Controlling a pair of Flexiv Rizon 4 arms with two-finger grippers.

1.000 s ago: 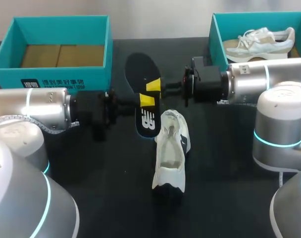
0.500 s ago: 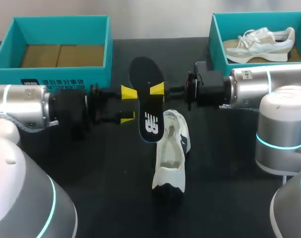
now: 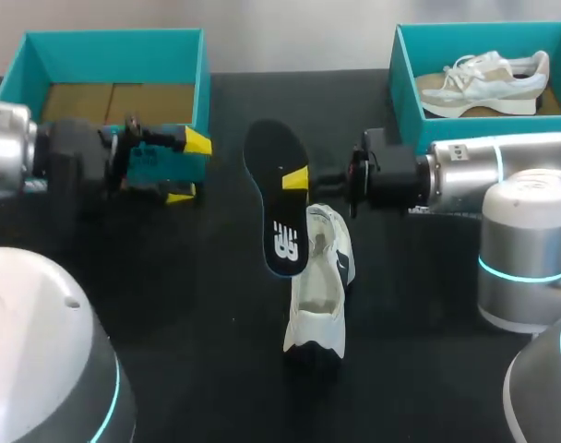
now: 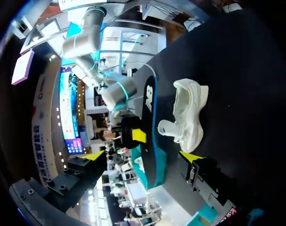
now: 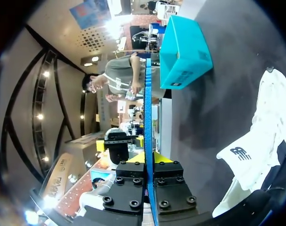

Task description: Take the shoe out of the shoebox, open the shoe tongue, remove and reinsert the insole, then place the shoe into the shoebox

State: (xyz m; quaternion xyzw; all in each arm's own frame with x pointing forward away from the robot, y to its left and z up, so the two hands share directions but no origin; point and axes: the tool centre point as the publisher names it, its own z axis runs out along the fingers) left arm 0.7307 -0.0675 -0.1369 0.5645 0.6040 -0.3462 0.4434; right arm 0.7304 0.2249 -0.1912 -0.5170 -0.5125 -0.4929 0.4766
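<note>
- On the table, near its middle and in front of me, lies the shoe.
- Just behind and left of it is the insole, its near end beside the shoe's opening; my right jaws clamp its right edge from both sides.
- At the far left stands the left shoebox; my left jaws, spread apart, are just before its front wall, well apart from the insole.
- At the far right stands the right shoebox, with a second shoe in it.

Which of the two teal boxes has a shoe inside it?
The teal cardboard shoebox at the far right: a white-and-beige laced sneaker lies in it. The far-left teal shoebox shows only its brown floor.
</note>
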